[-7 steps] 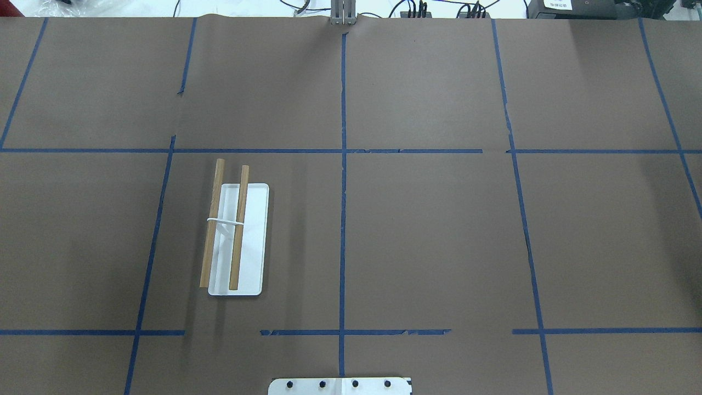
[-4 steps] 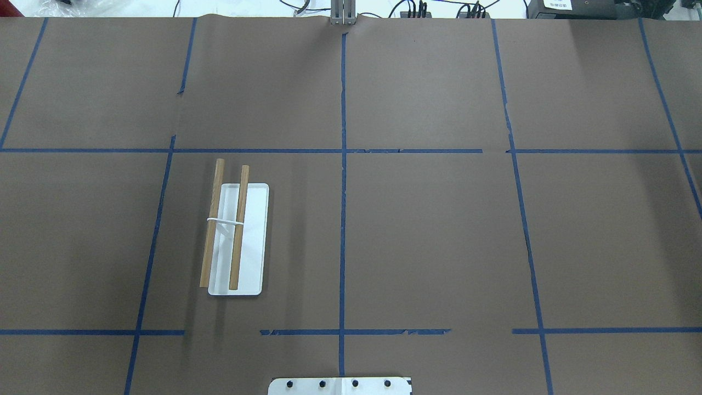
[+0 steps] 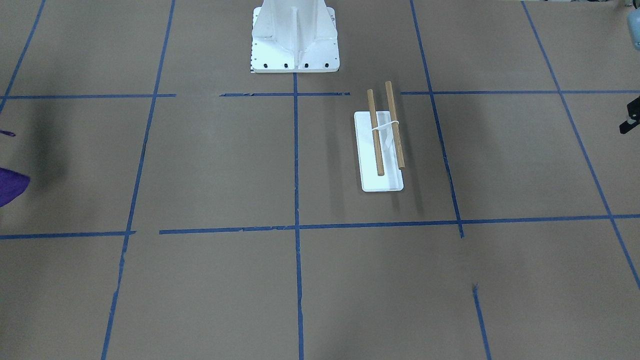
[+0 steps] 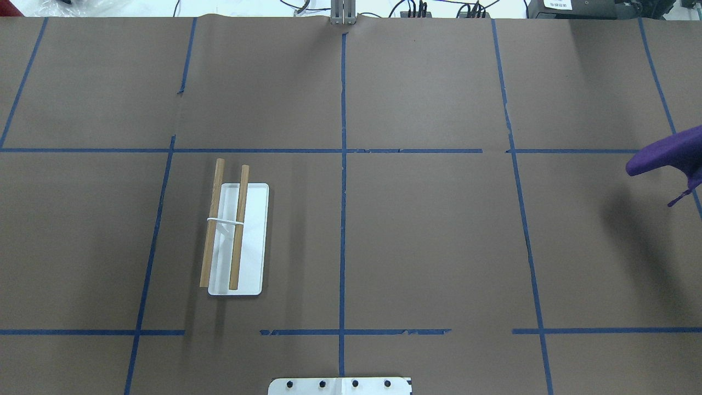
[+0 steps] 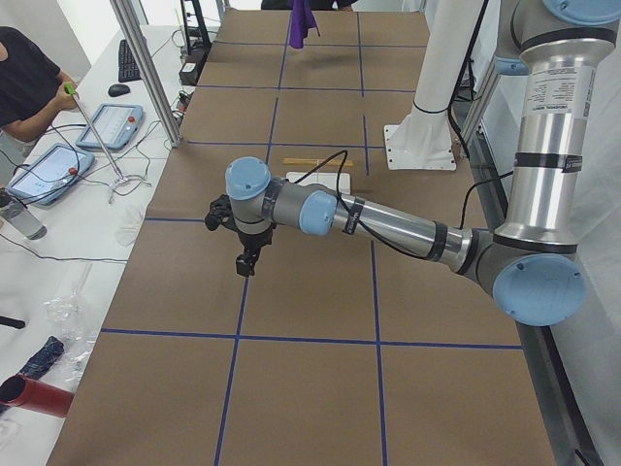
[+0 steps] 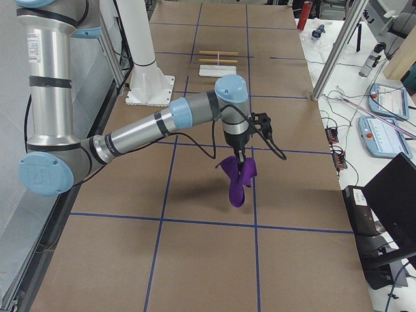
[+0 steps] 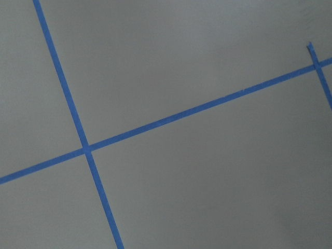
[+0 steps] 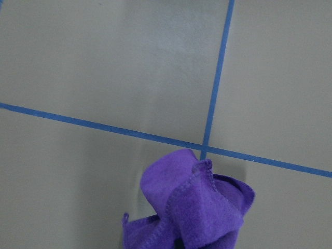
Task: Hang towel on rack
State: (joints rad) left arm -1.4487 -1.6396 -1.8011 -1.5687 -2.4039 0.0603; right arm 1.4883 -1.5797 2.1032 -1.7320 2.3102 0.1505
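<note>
Dangling from beneath the right gripper [image 6: 241, 156], the purple towel [image 6: 237, 179] hangs bunched and clear of the brown table [image 4: 428, 236] at the robot's far right end. The cloth hides the fingers in the wrist view, but that pincer is closed on the towel. The rack [image 4: 255, 241] stands well apart, in the robot's left half, its two wooden dowels [image 4: 239, 227] bare and running parallel above the white base. The left gripper [image 5: 246, 264] hovers over bare table beyond the rack, toward the left end, and it is empty, though whether it is released or clenched I cannot tell. The carry across looks the main hazard: a towel held at one crumpled spot would likely land lopsided on a dowel and slide off. A low pass could also drag cloth or fingers against the light rack, shoving or tipping it.
</note>
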